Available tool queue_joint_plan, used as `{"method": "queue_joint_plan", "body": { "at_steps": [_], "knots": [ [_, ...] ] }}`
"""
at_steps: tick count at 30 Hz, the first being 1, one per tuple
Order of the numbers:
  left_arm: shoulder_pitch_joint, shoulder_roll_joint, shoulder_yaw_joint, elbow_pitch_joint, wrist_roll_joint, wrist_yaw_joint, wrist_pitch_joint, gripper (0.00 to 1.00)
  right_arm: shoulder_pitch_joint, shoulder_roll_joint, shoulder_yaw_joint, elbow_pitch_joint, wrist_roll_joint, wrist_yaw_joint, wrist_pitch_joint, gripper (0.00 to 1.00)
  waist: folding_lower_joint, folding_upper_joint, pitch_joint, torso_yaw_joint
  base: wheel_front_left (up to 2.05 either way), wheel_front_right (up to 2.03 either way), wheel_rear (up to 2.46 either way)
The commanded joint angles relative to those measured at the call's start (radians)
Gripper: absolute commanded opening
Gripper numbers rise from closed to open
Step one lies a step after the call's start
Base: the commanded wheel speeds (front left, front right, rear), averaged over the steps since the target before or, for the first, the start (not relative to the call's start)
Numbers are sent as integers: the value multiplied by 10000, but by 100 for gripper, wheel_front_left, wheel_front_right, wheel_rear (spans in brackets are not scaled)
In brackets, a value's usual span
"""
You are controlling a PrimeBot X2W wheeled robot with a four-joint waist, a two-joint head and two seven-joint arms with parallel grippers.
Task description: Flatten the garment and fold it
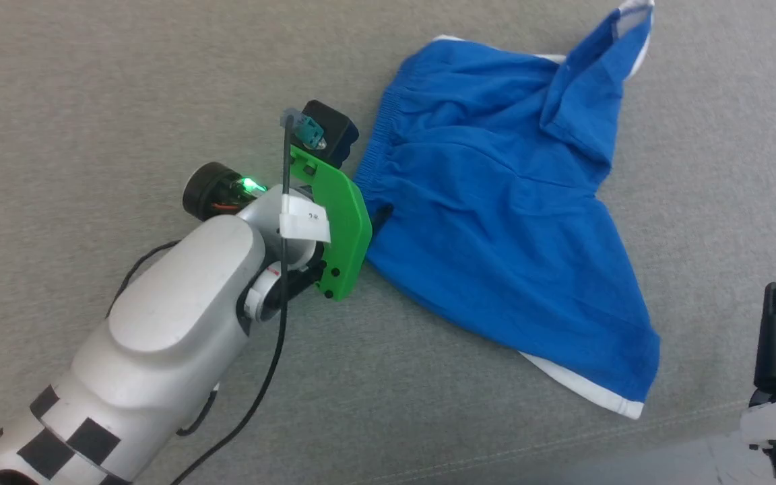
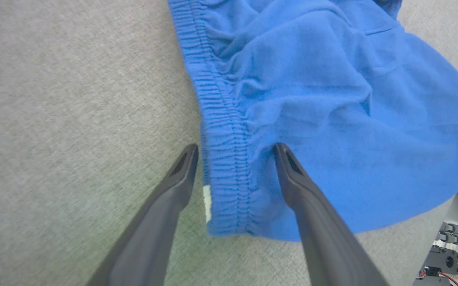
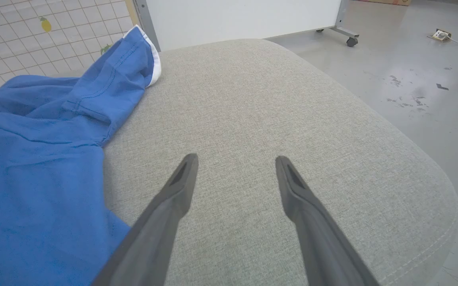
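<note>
Blue cloth is our whole business here: the shorts (image 1: pixel 496 222) lie rumpled on the grey cushion (image 1: pixel 159 81), and our left pincer (image 2: pixel 235 147) stands spread right at their waistband (image 2: pixel 223 131). One finger is over bare cushion outside the band and the other over the cloth inside it, so the gathered edge runs up between the two. Nothing is pinched now. Our right pincer (image 3: pixel 235 159) is spread too, above bare cushion, with the shorts off to its left and clear of both fingers. We judge that we are at the flattening step, on the point of taking another hold: one leg (image 1: pixel 590 87) lies doubled over the body beyond the left pincer, and no fold has been made. The next move, as we see it, calls for closing the left fingers on the band low enough to catch both layers. It also calls for bringing the right pincer across to the cloth so the pair can draw it out flat. Some things we cannot settle. In the head view a green bracket (image 1: pixel 341 215) covers most of the left fingers. We cannot tell whether the inner finger presses the cloth or hovers over it. The doubled leg's tip is cut off at that view's top edge. A small white patch (image 2: pixel 207 202) beside the band, between the left fingers, may be a label.
</note>
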Motion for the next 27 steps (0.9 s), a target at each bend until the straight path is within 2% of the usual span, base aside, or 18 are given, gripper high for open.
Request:
{"method": "queue_joint_plan", "body": {
  "at_steps": [1,2,3,4,9,14,22,27],
  "knots": [
    [-202,31,-35,127,-38,-148,72,100,-153,25,75,93,64,-15,-129,100,-1,-1,274,-272,0,0,0],
    [-203,8,-13,195,-134,-193,109,100,-167,25,107,144,65,-15,-162,100,-1,-1,282,-279,0,0,0],
    [-193,-17,-7,262,-241,-253,165,91,-185,25,139,204,64,-15,-189,100,-1,-1,286,-276,0,0,0],
    [-193,-20,-33,273,-287,-343,193,1,-204,25,158,248,58,-15,-205,100,-1,-1,282,-265,0,0,0],
    [-20,53,22,111,-397,-508,-97,0,-257,25,188,383,-110,-15,-191,100,-1,-1,10,-47,0,0,0],
    [719,409,247,-576,-437,-269,-754,0,-186,25,69,306,-330,-15,-5,100,-1,-1,-595,396,0,0,0],
    [2887,1642,515,-2752,-782,489,-1217,0,94,26,97,-125,-586,-15,584,100,-1,-1,-1601,1433,0,0,0],
    [4103,2332,769,-4210,-1072,1273,-1237,0,261,26,315,-466,-631,-15,907,100,-1,-1,-1889,1952,0,0,0]
  ]
}}
